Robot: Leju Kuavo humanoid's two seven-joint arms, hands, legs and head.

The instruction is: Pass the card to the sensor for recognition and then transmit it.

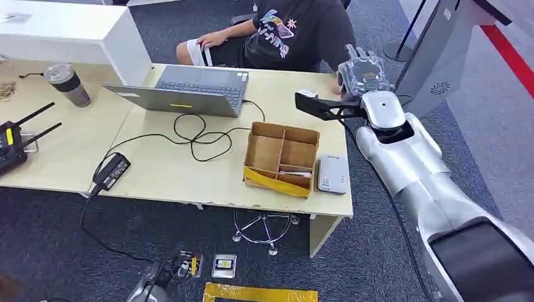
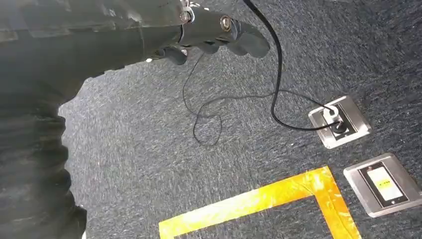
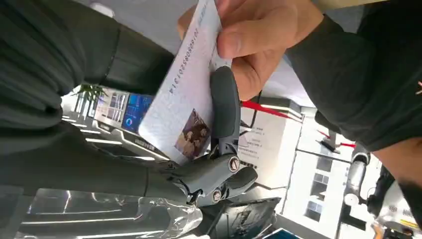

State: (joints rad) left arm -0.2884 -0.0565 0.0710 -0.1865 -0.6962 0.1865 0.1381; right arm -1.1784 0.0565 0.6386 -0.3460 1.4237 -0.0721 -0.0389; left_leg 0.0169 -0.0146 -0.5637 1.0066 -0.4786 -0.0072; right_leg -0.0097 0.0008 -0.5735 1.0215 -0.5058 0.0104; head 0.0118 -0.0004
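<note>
A white card [image 3: 184, 89] with a small photo and a printed number stands between my right hand's fingers [image 3: 225, 104] and its thumb side. A person's hand [image 3: 259, 35] pinches the card's other end. In the head view my right hand [image 1: 362, 72] is raised past the table's far right corner, toward the seated person [image 1: 296, 31]. The white sensor [image 1: 332, 174] lies flat on the table beside the cardboard box [image 1: 281, 157]. My left hand [image 2: 214, 30] hangs over the carpet with loosely bent fingers and nothing in it.
On the table [image 1: 176, 170] are a laptop [image 1: 189, 88], looping black cables, a power brick [image 1: 112, 171], a steel cup [image 1: 68, 83] and a black radio [image 1: 12, 141]. On the carpet are a floor socket [image 2: 340, 122] and yellow tape [image 2: 268, 199].
</note>
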